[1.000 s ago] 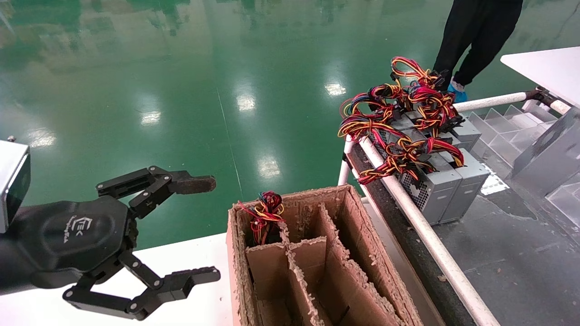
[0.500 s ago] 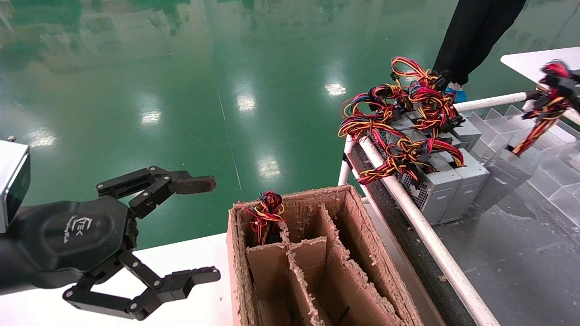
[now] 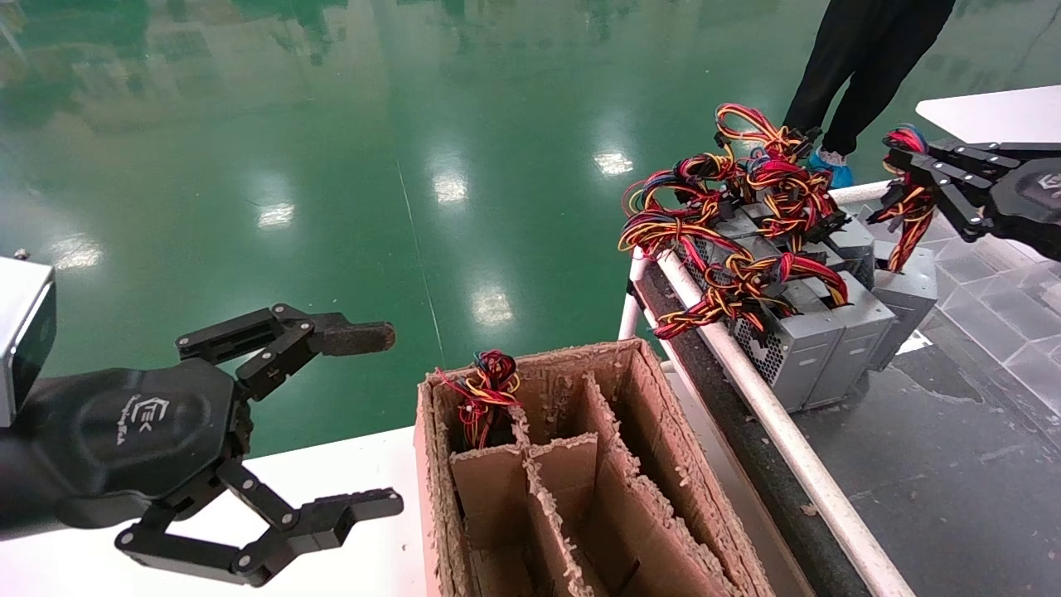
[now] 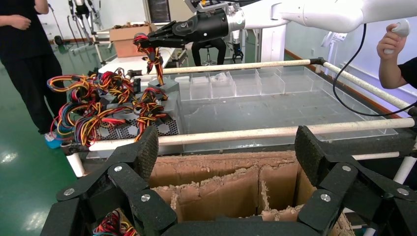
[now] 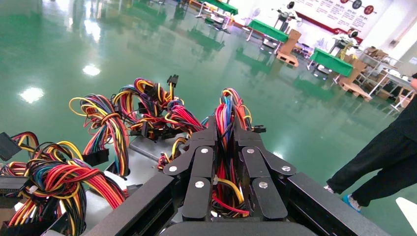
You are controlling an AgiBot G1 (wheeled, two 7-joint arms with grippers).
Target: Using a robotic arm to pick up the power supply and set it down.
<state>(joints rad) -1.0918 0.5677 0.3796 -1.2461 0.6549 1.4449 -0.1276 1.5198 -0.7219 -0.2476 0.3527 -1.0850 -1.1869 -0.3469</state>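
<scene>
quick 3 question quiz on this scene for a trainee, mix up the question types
1. True or false: the right gripper has its fingers closed on the wire bundle of a power supply.
2. Multiple choice: where is the left gripper? A) inside the cardboard box B) open, beside the cardboard box over the white table C) gripping the white rail
3. Fill in: the held power supply sits at the end of the row of other power supplies farther from the ____ rail.

Key: 1 true; 2 B; 3 white
</scene>
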